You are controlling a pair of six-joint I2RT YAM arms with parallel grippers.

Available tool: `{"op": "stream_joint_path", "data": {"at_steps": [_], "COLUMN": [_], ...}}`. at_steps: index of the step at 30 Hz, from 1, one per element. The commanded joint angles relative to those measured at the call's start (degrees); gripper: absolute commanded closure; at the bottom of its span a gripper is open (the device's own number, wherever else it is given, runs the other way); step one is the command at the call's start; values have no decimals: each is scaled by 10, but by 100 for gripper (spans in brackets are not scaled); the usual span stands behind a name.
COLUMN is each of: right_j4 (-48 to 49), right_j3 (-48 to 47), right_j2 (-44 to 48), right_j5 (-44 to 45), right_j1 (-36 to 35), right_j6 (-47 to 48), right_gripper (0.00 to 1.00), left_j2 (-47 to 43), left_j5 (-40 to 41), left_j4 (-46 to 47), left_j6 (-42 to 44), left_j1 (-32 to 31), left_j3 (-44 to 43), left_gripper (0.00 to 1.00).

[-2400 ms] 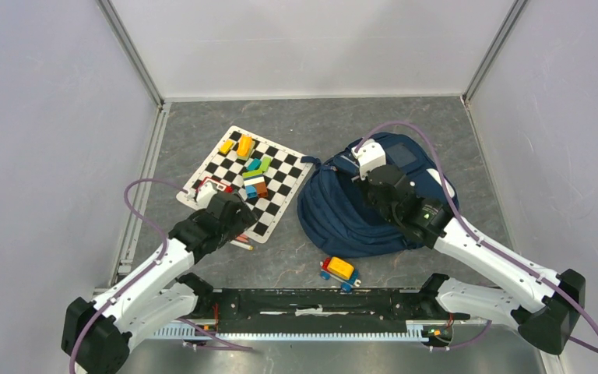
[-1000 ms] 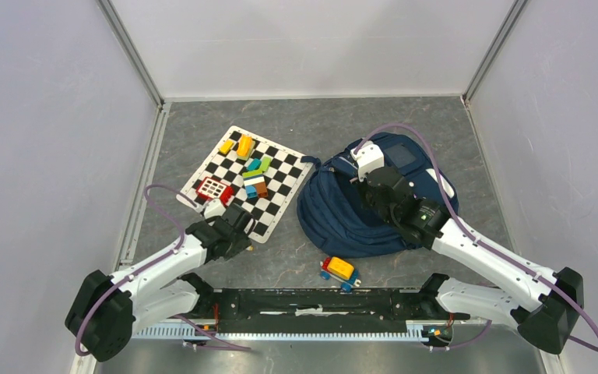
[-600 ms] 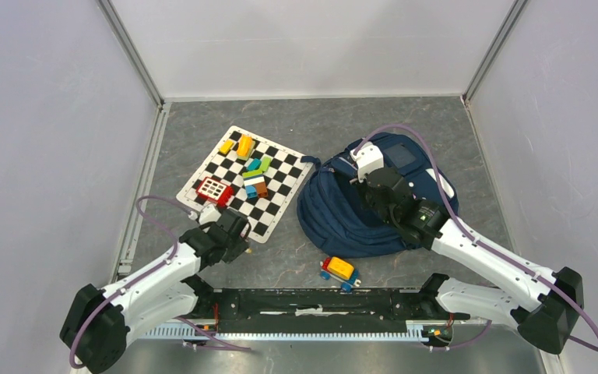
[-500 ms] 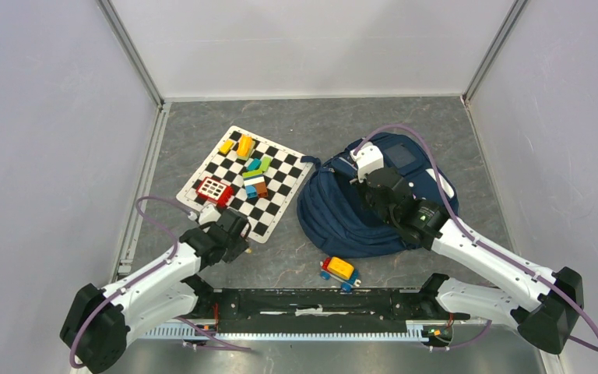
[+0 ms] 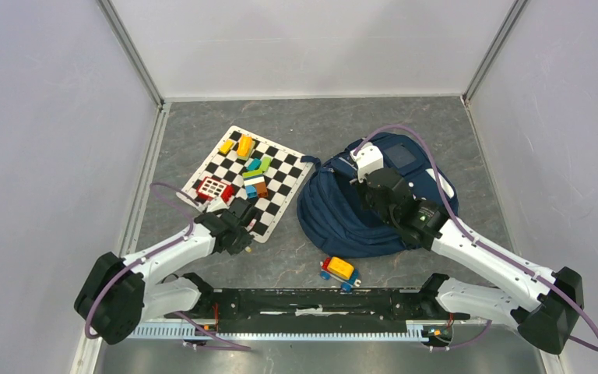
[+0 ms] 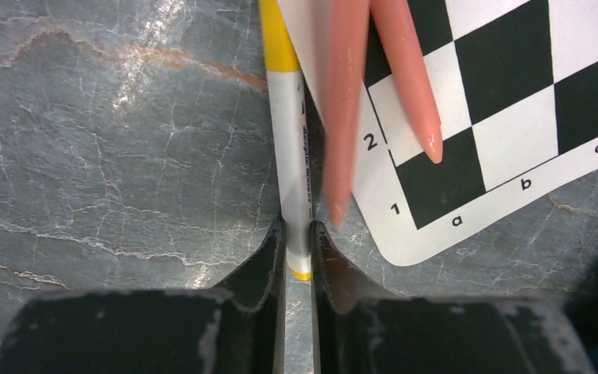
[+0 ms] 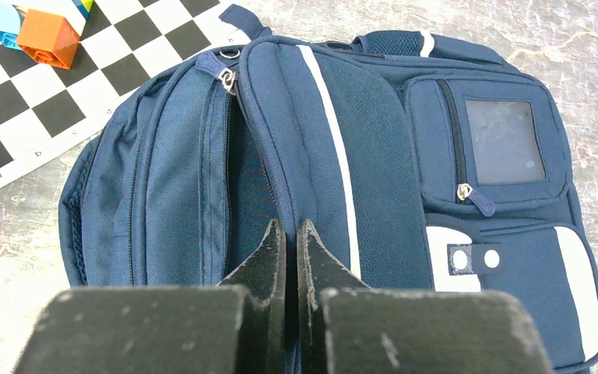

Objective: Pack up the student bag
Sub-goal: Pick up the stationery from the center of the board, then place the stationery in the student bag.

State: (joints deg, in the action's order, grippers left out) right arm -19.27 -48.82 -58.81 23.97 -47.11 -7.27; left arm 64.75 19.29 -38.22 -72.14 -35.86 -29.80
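The left tool (image 6: pixel 297 231) nips the marker's (image 6: pixel 290 140) near end, its length running straight away. The student bag (image 5: pixel 327 220) lies right, under the closed right tool (image 7: pixel 289 228).

Grey marbled tabletop (image 5: pixel 335 117), pale walls (image 5: pixel 311 39)

On the grey marbled table (image 5: pixel 319 117): a checkered chess mat (image 5: pixel 284 175) left of centre, the navy student bag (image 5: pixel 335 210) just beside it, a toy car (image 5: pixel 339 271) nearer the front, a yellow-capped marker (image 6: pixel 294 195) alongside the mat's edge.
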Motion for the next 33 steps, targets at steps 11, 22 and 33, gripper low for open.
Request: {"op": "stream_joint_path", "data": {"at_steps": [11, 22, 33], "right_j4": [78, 77, 74], "right_j3": [1, -11, -21], "right_j2": [20, 17, 15], "right_j5": [-8, -18, -26], "right_j1": [0, -1, -1], "right_j6": [5, 4, -6], "right_gripper": [100, 100, 100], "left_j2": [-139, -132, 17], "left_j5": [12, -55, -109], "left_j4": [-143, -139, 52], "left_j6": [47, 164, 94], "left_j1": [-1, -24, -192], "left_j3": [-48, -159, -284], "left_gripper": [96, 98, 98]}}
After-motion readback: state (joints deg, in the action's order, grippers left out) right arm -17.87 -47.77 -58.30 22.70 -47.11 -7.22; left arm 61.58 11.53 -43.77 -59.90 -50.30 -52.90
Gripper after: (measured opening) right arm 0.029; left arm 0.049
